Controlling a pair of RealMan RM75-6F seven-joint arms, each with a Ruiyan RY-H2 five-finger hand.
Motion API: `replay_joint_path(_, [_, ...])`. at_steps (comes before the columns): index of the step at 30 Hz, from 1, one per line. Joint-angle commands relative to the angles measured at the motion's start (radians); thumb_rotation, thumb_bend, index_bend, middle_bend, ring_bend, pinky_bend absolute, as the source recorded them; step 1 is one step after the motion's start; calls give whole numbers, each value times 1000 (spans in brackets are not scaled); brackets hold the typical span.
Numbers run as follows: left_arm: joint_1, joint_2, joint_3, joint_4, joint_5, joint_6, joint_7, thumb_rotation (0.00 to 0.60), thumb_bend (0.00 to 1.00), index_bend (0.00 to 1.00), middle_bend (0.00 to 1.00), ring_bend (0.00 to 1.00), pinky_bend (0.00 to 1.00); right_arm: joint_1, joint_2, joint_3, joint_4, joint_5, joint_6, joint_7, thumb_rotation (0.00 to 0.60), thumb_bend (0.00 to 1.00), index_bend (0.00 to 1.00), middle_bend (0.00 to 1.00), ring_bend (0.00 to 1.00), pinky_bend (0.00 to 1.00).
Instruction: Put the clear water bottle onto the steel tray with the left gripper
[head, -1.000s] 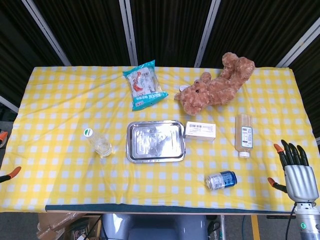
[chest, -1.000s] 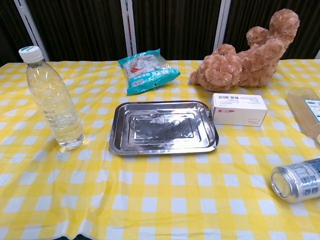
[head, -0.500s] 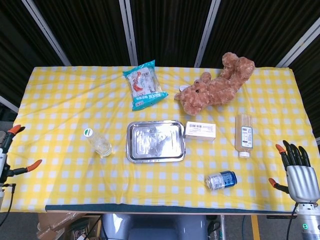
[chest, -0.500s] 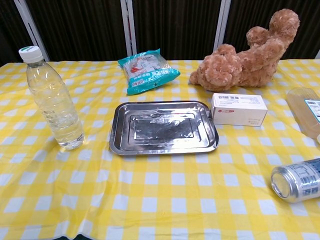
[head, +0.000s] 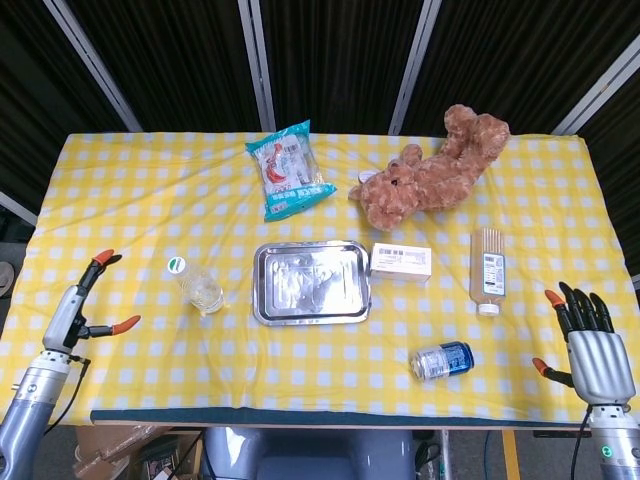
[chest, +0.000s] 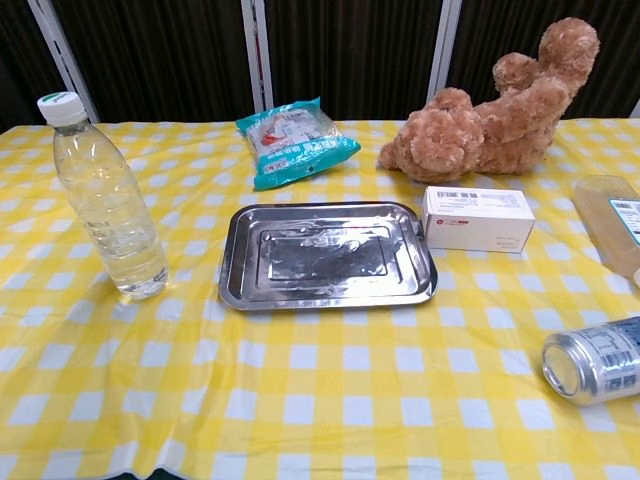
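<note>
Looking down from the head view, we see the bottle (head: 198, 287) standing upright on the yellow checked table (head: 120, 200), just left of the tray (head: 310, 283) and not touching it. Our left hand (head: 75, 312) sits over the table's left edge, at about nine o'clock from the bottle and well apart from it, its orange-tipped fingers spread and holding nothing. Our right hand (head: 592, 345) hangs over the table's front right corner, fingers apart, released and empty. A box (head: 401, 262) lies just right of the tray, a snack bag (head: 288, 170) at twelve o'clock from it, a bear (head: 432, 172) at about one o'clock. A brown bottle (head: 488, 268) lies on its side right of the box, and a can (head: 442, 359) lies tipped over at four o'clock from the tray. From the chest view, neither hand shows; the bottle (chest: 105, 205), white-capped and partly filled, stands at nine o'clock from the tray (chest: 326, 257), with the box (chest: 476, 218), bag (chest: 294, 139), bear (chest: 495, 102) and can (chest: 597, 359) around it.
</note>
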Motion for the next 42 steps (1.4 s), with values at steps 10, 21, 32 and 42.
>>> replay_joint_path(10, [-34,-129,-20,79,-40,-15,-8,600,177,53,98,0,16,-1,3,-1,-5,0,-2,9,600,49,119,0,8,0])
replay_joint_path(21, [-93,-248,-49,180,-79,-73,19,600,236,71,96,0,16,3,7,0,-7,11,-16,18,600,49,119,0,8,0])
replay_joint_path(32, [-143,-314,-70,158,-87,-91,102,600,260,94,113,0,16,4,11,1,-7,17,-22,23,600,50,119,0,8,0])
replay_joint_path(42, [-166,-374,-79,159,-129,-113,179,600,291,106,146,0,17,5,16,-5,-14,7,-25,34,600,49,119,0,8,0])
